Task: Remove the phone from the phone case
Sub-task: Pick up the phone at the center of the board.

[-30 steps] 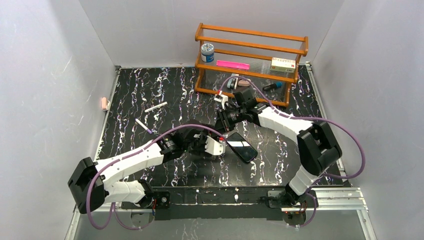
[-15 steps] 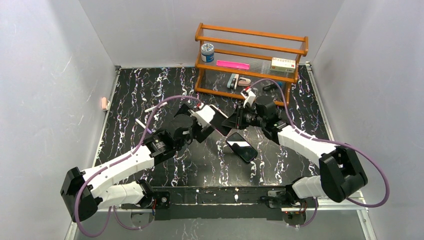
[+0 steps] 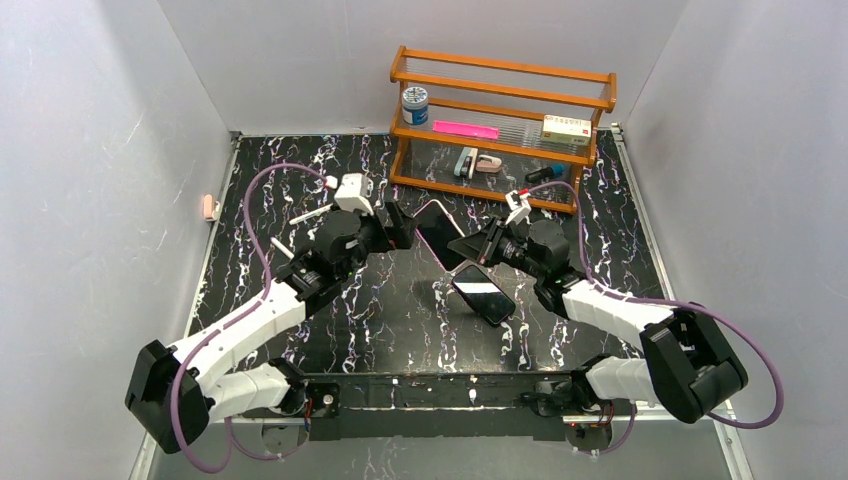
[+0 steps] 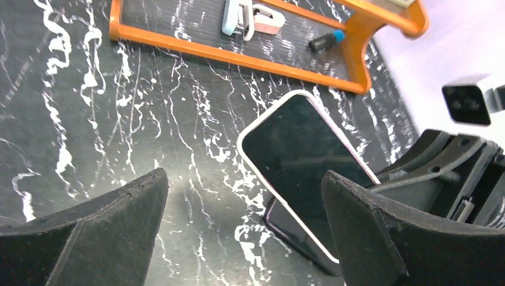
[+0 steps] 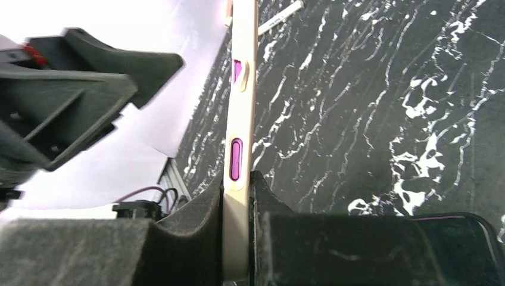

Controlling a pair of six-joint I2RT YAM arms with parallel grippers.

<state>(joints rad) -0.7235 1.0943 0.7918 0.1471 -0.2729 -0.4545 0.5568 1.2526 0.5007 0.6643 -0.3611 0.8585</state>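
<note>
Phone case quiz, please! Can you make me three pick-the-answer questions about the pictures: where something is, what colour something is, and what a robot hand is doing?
1. Where is the phone?
A) on the wooden shelf
B) in the phone case
C) in the left gripper

2. What colour are the side buttons on the phone case?
A) purple
B) green
C) orange

3. How is the left gripper?
A) shut on the phone
B) shut on a pen
C) open, holding nothing

Answers:
1 B: the phone is still in the raised phone case.
2 A: the right wrist view shows purple buttons on the cream edge.
3 C: its two fingers stand wide apart and grip nothing. The right gripper is the one clamping the phone case.
</note>
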